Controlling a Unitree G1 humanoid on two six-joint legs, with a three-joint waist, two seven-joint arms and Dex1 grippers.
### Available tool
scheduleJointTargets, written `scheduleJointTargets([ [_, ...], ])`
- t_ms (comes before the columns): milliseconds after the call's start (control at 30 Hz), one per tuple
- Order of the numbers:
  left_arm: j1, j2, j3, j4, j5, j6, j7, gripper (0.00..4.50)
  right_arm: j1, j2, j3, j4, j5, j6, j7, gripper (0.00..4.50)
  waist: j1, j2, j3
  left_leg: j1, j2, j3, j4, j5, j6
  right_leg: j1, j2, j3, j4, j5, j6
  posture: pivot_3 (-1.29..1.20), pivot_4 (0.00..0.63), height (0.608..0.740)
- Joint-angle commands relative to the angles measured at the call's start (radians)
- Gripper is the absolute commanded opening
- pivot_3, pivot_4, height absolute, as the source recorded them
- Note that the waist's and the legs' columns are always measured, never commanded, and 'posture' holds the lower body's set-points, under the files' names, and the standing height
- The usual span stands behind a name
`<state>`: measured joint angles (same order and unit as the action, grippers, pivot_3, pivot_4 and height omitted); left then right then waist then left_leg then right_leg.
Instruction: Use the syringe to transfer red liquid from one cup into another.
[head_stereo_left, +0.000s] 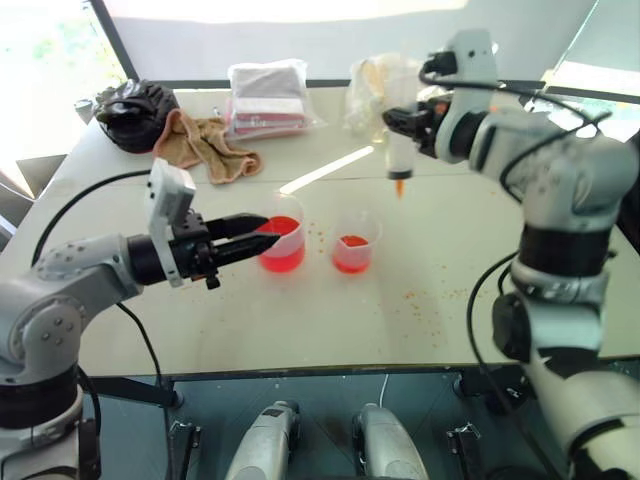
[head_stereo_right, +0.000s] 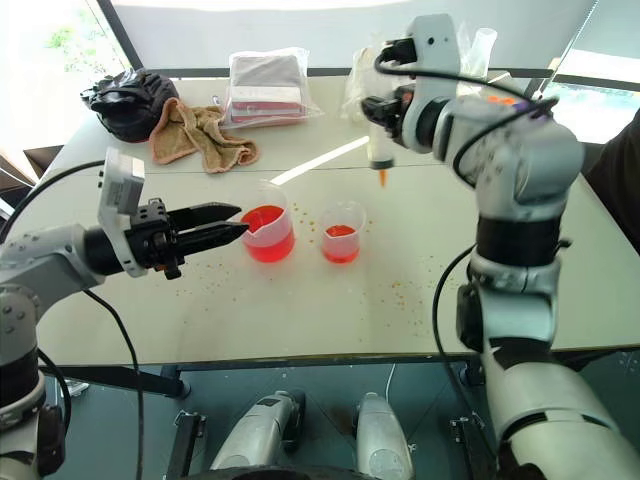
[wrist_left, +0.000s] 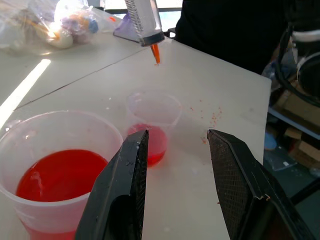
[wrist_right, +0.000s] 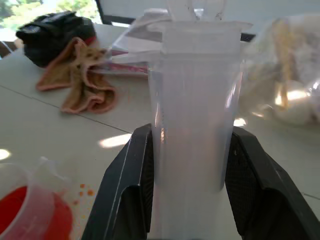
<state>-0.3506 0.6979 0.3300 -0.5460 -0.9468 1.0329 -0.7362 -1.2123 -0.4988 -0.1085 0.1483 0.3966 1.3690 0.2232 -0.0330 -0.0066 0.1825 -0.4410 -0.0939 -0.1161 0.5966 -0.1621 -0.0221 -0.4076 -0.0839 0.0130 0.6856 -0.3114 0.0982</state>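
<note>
My right gripper (head_stereo_left: 408, 126) is shut on the clear barrel of the syringe (head_stereo_left: 400, 158). It holds the syringe upright in the air, orange tip down, above the table behind the smaller cup (head_stereo_left: 352, 243). The right wrist view has the barrel (wrist_right: 192, 115) clamped between both fingers. The wider spouted beaker (head_stereo_left: 281, 243) holds red liquid (wrist_left: 60, 175). To its right, the smaller cup has a shallow red layer (wrist_left: 152, 142). My left gripper (head_stereo_left: 268, 229) is open and lies level, its tips at the beaker's left side with nothing between them.
At the back of the table are a black bag (head_stereo_left: 135, 112), a tan cloth (head_stereo_left: 205, 143), a plastic-wrapped pink and white pack (head_stereo_left: 268, 98) and a clear bag (head_stereo_left: 380, 85). Red droplets (head_stereo_left: 420, 295) speckle the table right of the cups. A person in dark clothing (wrist_left: 225, 25) stands beyond the right edge.
</note>
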Motion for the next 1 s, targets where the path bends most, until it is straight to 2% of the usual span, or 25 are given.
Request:
scheduleJointTargets([
  [33, 0.033, 0.019, 0.024, -0.054, -0.031, -0.035, 0.008, 1.98, -0.064, -0.032, 0.103, 0.188, -0.047, 0.113, 0.027, 1.38, -0.004, 0.000, 0.000, 0.000, 0.000, 0.001, 0.000, 0.000, 0.000, 0.000, 0.000, 0.000, 0.000, 0.000, 0.000, 0.00, 0.150, 0.736],
  [233, 0.082, 0.041, 0.030, -0.069, -0.041, -0.057, 0.033, 1.98, -0.055, -0.023, 0.217, 0.326, -0.084, 0.126, 0.085, 1.38, -0.012, 0.001, 0.000, 0.000, 0.001, 0.003, 0.000, -0.001, 0.001, -0.001, 0.001, 0.002, 0.000, 0.000, 0.000, 0.00, 0.150, 0.736],
  [433, 0.114, 0.072, 0.038, -0.080, -0.053, -0.070, 0.051, 1.98, -0.032, 0.047, 0.254, 0.419, -0.131, 0.078, 0.094, 1.38, -0.011, 0.001, 0.000, 0.000, 0.002, 0.003, 0.000, -0.001, 0.001, -0.001, 0.002, 0.002, 0.000, 0.000, 0.000, 0.00, 0.150, 0.736],
  [633, 0.132, 0.089, 0.041, -0.090, -0.074, -0.076, 0.077, 2.00, -0.020, 0.089, 0.273, 0.469, -0.164, 0.059, 0.107, 4.45, -0.009, 0.001, 0.000, 0.000, 0.001, 0.003, 0.000, -0.001, 0.001, -0.001, 0.002, 0.002, -0.001, 0.001, 0.000, 0.00, 0.150, 0.736],
  [833, 0.143, 0.111, 0.047, -0.089, -0.098, -0.082, 0.083, 2.00, -0.018, 0.077, 0.271, 0.433, -0.175, 0.047, 0.139, 4.45, -0.009, 0.001, 0.000, 0.000, 0.002, 0.003, 0.000, -0.001, 0.001, -0.001, 0.002, 0.002, -0.001, 0.001, 0.000, 0.00, 0.150, 0.736],
  [1000, 0.164, 0.141, 0.072, -0.088, -0.111, -0.082, 0.084, 2.00, 0.037, -0.023, 0.267, 0.198, -0.148, -0.024, 0.244, 4.45, -0.008, 0.001, 0.000, 0.000, 0.002, 0.003, 0.000, -0.001, 0.001, -0.002, 0.002, 0.002, -0.001, 0.001, 0.000, 0.00, 0.150, 0.736],
])
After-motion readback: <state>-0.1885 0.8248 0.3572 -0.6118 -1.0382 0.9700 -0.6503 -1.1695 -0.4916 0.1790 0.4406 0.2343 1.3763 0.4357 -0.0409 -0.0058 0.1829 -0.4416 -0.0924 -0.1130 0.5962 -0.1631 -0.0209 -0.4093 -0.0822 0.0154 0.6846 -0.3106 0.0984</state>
